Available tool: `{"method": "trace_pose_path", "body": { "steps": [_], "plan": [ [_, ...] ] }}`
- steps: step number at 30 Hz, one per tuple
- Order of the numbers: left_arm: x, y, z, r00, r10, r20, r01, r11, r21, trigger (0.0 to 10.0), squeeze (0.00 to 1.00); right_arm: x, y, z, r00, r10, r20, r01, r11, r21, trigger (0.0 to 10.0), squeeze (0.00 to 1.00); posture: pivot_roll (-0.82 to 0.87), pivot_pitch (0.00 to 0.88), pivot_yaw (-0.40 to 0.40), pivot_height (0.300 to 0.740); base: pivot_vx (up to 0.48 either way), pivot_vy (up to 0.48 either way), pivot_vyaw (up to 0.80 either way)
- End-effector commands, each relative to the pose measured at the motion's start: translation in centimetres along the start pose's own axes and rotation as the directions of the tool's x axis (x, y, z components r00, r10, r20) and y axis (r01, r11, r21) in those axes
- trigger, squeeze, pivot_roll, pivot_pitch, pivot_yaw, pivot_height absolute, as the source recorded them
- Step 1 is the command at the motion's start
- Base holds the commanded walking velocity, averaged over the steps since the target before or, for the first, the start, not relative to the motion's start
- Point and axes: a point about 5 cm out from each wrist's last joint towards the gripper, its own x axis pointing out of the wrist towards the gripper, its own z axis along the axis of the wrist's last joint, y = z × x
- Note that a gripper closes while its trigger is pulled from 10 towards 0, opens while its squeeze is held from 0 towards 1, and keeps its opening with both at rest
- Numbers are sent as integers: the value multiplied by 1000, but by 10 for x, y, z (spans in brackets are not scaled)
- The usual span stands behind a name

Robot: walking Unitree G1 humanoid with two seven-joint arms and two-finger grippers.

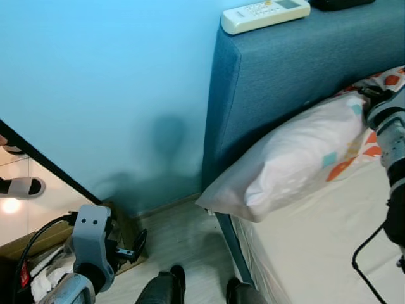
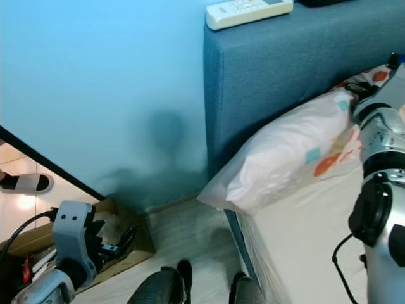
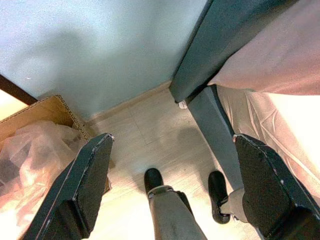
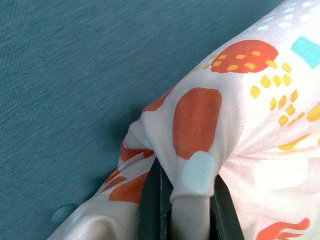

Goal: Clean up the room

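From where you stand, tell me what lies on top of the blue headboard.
A white remote control lies on the headboard's top edge. Beside it sits a dark object, cut off by the picture's edge, so unidentifiable.

Blue room, patterned pillow

The wall (image 1: 107, 82) is pale blue and the headboard (image 1: 297, 69) a darker slate blue, with a white remote (image 1: 264, 14) on its top. The pillow (image 1: 304, 158) is white, printed with orange-red blobs, yellow dots and turquoise patches; the bed sheet (image 1: 316, 247) is cream. The floor (image 1: 180, 234) is light wood-grain, the cardboard box (image 3: 40, 112) brown. Both grippers have black fingers (image 3: 87, 187) on silver arms. A white and black slipper (image 1: 22, 187) lies on pale tiles.
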Motion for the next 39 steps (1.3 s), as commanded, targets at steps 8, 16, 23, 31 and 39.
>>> {"method": "trace_pose_path", "body": {
  "steps": [8, 16, 23, 31, 39],
  "plan": [
    [-11, 2, -7, 998, 12, -67, -12, 1000, 5, 10000, 0, -7, -39, 29, 986, -103, 129, 115, 990, -83, 10000, 0, 159, 384, 24, 740, 0, 0, 0],
    [-14, 4, -7, 997, 13, -78, -12, 1000, 5, 10000, 0, -14, -62, 30, 982, -148, 115, 162, 978, -128, 10000, 0, 146, 393, 30, 740, 0, 0, 0],
    [-15, 2, -7, 996, 1, -90, 0, 1000, 5, 10000, 0, -17, -69, 7, 987, -157, 28, 160, 967, -197, 10000, 0, 154, 411, 45, 740, 0, 0, 0],
    [-19, 5, -5, 994, 0, -111, 2, 1000, 17, 10000, 0, -28, -79, -39, 976, -184, -113, 147, 950, -274, 10000, 0, 167, 422, 68, 740, 0, 0, 0],
    [-18, 5, -3, 993, -6, -115, 8, 1000, 18, 10000, 0, -29, -75, -50, 975, -173, -142, 129, 953, -273, 10000, 0, 169, 422, 75, 740, 0, 0, 0]
  ]
}}
